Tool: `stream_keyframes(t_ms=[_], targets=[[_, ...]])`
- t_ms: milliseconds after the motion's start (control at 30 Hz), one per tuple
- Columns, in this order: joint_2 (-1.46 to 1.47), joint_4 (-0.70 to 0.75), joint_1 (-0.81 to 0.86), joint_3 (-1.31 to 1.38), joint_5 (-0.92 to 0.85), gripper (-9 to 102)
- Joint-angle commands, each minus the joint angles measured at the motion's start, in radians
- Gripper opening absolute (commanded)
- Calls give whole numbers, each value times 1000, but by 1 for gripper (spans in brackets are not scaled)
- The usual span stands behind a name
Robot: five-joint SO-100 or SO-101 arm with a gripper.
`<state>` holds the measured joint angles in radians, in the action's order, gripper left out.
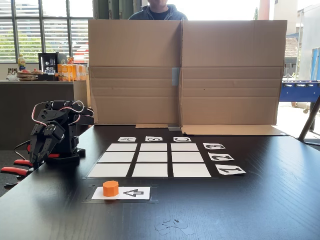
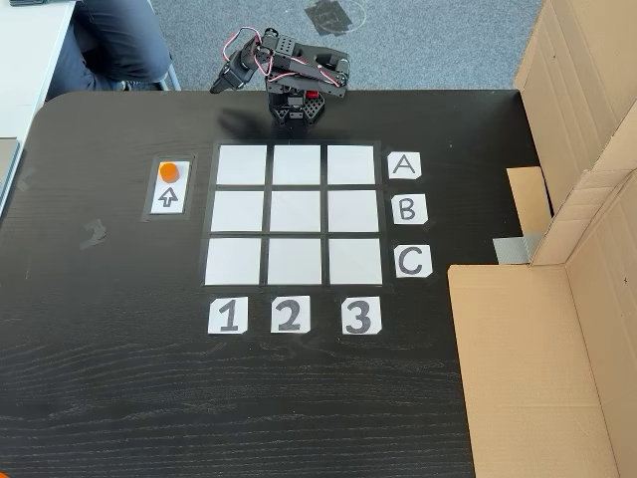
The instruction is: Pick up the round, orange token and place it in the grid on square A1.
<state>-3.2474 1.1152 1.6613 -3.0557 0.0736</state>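
The orange token [image 1: 110, 188] [image 2: 169, 170] stands on one end of a white card with a black arrow [image 1: 134, 193] [image 2: 168, 196], beside the grid [image 1: 153, 157] [image 2: 296, 214]. Square A1 [image 1: 109, 170] [image 2: 242, 164] is the bare white corner rectangle closest to the token. The black arm sits folded at the table's edge beyond row A. Its gripper [image 1: 36, 159] [image 2: 225, 82] hangs down, well clear of the token, fingers together with nothing between them.
A tall cardboard wall [image 1: 185, 70] [image 2: 587, 129] stands along the table edge past the 3 column, with a flap [image 2: 528, 368] lying on the table. Red clamps [image 1: 15, 170] hold the arm's base. A person sits near the table [image 1: 157, 10] [image 2: 119, 40].
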Motion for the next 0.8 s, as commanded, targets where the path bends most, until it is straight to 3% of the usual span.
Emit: stream_keyframes(t_ms=[0, 267, 767], targets=[[107, -35, -31, 66, 8, 4], [549, 28, -120, 479, 58, 5], [1150, 267, -215, 1127, 101, 21]])
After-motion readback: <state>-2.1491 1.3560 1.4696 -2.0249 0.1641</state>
